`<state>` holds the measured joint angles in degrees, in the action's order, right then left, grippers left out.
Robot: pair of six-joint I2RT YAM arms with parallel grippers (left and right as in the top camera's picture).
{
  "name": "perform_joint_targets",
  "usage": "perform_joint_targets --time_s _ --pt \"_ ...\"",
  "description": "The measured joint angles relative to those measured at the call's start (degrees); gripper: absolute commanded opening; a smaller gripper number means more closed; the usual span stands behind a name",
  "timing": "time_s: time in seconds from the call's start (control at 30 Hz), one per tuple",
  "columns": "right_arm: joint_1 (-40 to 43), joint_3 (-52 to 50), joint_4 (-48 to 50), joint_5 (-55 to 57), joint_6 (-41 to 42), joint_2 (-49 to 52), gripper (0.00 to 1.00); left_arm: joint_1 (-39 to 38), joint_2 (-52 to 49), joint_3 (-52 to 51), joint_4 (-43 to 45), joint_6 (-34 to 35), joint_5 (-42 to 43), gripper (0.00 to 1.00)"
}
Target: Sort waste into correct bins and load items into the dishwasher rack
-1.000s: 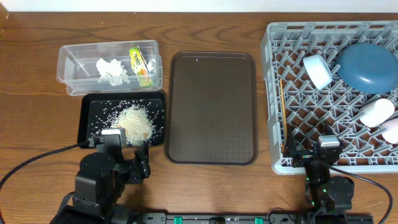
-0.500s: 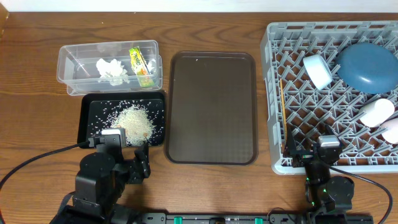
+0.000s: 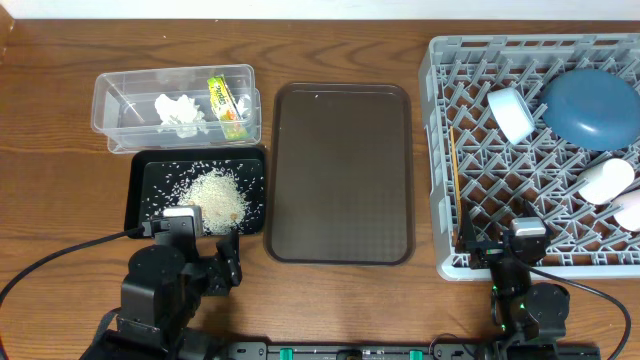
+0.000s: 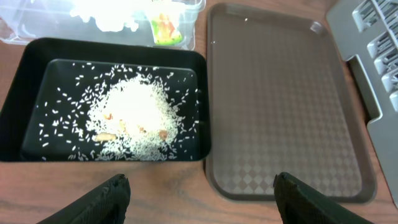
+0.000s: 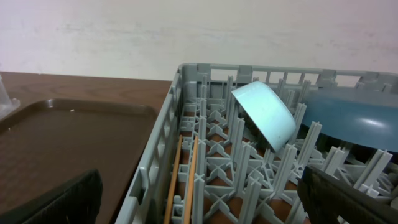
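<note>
- Brown wooden surface [image 3: 60,150] carried the whole scene, viewed from above and from both wrists.
- A clear rectangular plastic tub [image 3: 110,95] at the far left held a crumpled white tissue [image 3: 180,112] and a small yellow-green snack wrapper [image 3: 227,105].
- Just in front of it, a shallow black rectangular tray [image 3: 136,195] held a heap of white rice grains [image 3: 215,195], with loose grains scattered round the heap.
- A large brown serving tray [image 3: 340,170] lay bare in the middle.
- At the right, a large square grey plastic rack [image 3: 520,42] held a dark blue round bowl, upside down, a light blue bowl [image 3: 512,113] tilted on the pegs, a white cup [image 3: 607,181], a pinkish cup [image 3: 630,212] at the picture's edge, and thin wooden chopsticks [image 3: 455,180] along its left side.
- The left end effector [image 4: 202,186] was released, fingers spread wide and grasping nothing, at the near edge beside the black tray.
- The right end effector [image 5: 205,199] was likewise spread and unladen, at the rack's near edge.
- Judged from this layout, sorting looked unfinished; the next move seemingly called for the left arm to start by the black tray.
</note>
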<state>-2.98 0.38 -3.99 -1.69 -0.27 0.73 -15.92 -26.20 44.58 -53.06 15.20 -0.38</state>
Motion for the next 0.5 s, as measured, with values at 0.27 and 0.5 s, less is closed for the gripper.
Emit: perform_joint_targets --time_s 0.27,0.5 --pt "0.00 0.00 0.00 0.00 -0.02 0.00 0.99 5.60 1.73 -2.49 1.01 -0.55 0.00 0.77" --pt "0.00 0.00 -0.02 0.02 -0.02 0.00 0.99 11.08 11.63 -14.71 12.55 -1.57 0.00 0.77"
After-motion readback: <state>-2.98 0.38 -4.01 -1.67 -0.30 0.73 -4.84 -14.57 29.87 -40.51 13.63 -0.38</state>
